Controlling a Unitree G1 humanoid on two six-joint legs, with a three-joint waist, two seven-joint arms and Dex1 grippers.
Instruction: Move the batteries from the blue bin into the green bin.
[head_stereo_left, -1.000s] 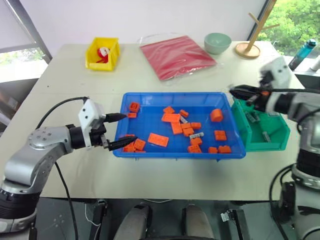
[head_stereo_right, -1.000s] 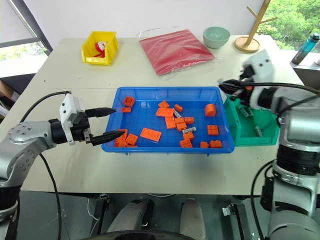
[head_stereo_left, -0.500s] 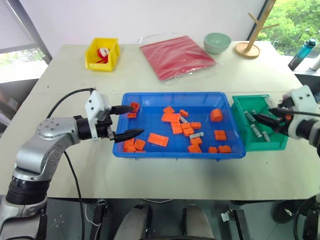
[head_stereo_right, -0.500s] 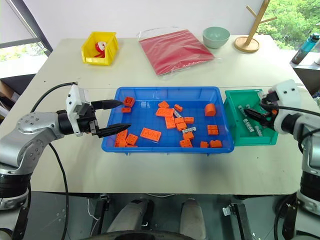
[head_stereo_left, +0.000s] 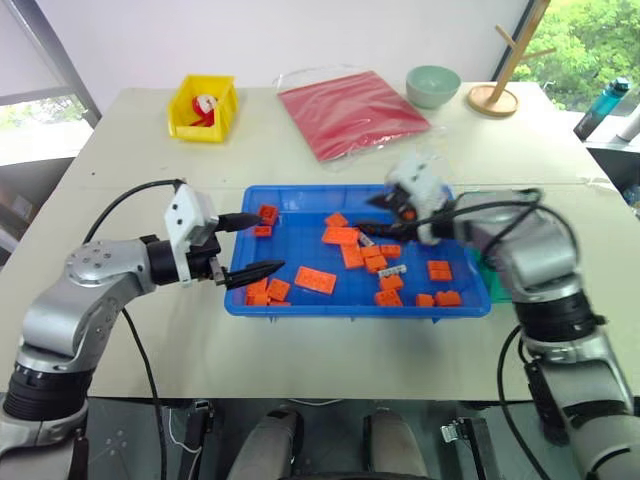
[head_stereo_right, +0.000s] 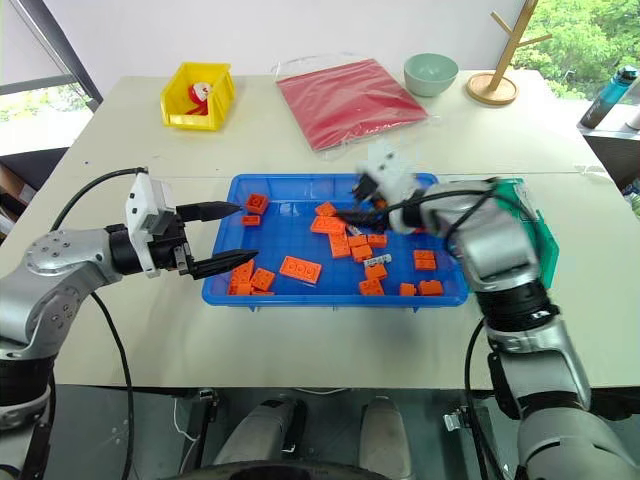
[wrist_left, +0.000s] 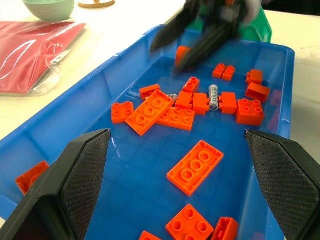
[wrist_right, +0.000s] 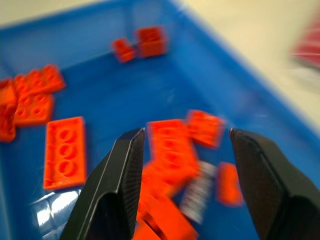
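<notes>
The blue bin (head_stereo_left: 360, 306) lies mid-table, strewn with orange bricks. Two batteries rest among them: one (head_stereo_left: 393, 271) near the middle and one (head_stereo_left: 367, 240) just behind it; the left wrist view has them too (wrist_left: 213, 96). My right gripper (head_stereo_left: 372, 218) hovers open and empty over the bin's middle, just above those batteries (wrist_right: 197, 192). My left gripper (head_stereo_left: 265, 242) stands open and empty at the bin's left end. The green bin (head_stereo_right: 540, 240) sits against the blue bin's right side, mostly hidden behind my right arm.
Several orange bricks (head_stereo_left: 316, 280) lie scattered through the blue bin. At the back of the table are a yellow bin (head_stereo_left: 205, 105), a red bag (head_stereo_left: 350, 110), a pale green bowl (head_stereo_left: 434, 85) and a wooden stand (head_stereo_left: 498, 95).
My right arm swung left from the green bin to over the middle of the blue bin, and its fingers went from shut to open. The left gripper stayed put.
</notes>
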